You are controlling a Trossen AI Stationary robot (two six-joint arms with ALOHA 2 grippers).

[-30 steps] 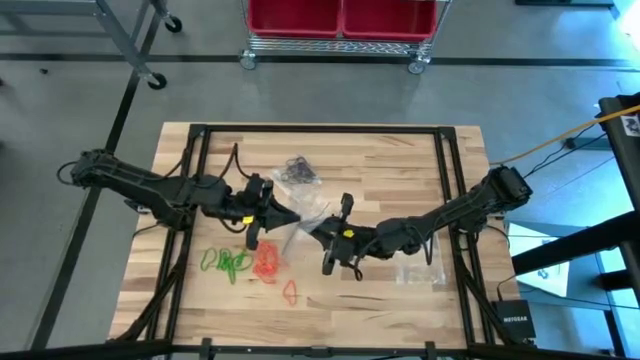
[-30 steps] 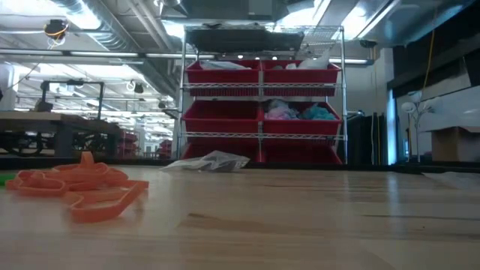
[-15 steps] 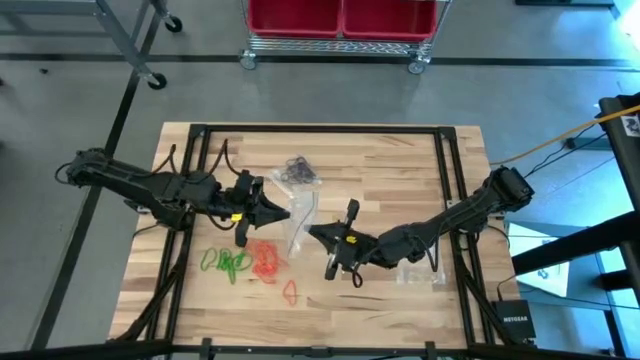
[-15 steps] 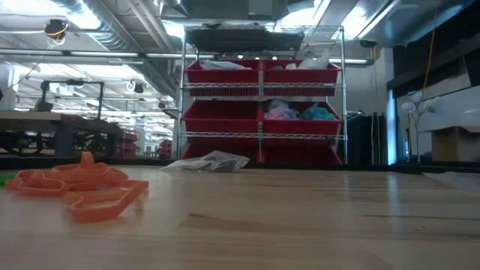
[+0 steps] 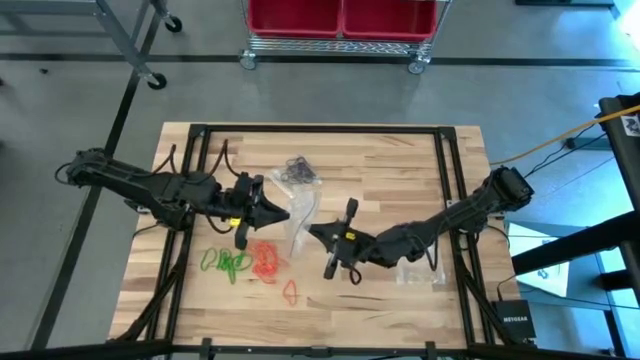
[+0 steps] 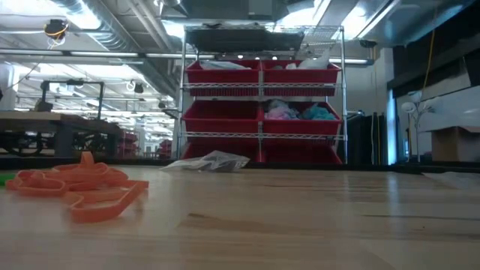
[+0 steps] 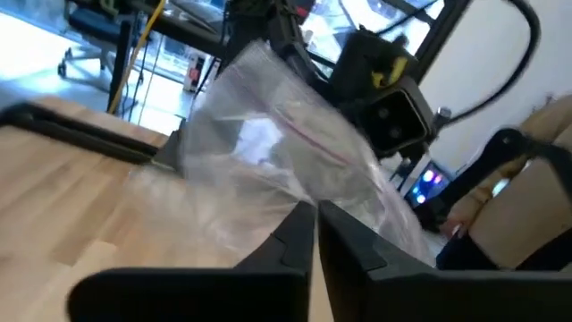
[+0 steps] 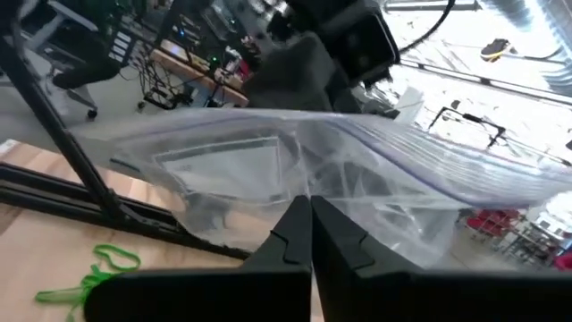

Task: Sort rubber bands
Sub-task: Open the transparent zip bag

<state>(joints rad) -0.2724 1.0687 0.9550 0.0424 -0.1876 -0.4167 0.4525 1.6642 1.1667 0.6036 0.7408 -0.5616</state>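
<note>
Clear bag point(image 5: 299, 212) (edges pinched) spans left hand point(image 5: 287, 214) and right hand point(image 5: 313, 232).

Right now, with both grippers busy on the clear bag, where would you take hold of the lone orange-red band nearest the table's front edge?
Probably at the strand of the lone orange-red band, coming straight down from above. It lies flat and apart from the orange-red pile, with bare table around it. The left gripper and right gripper are shut on the clear bag.
</note>
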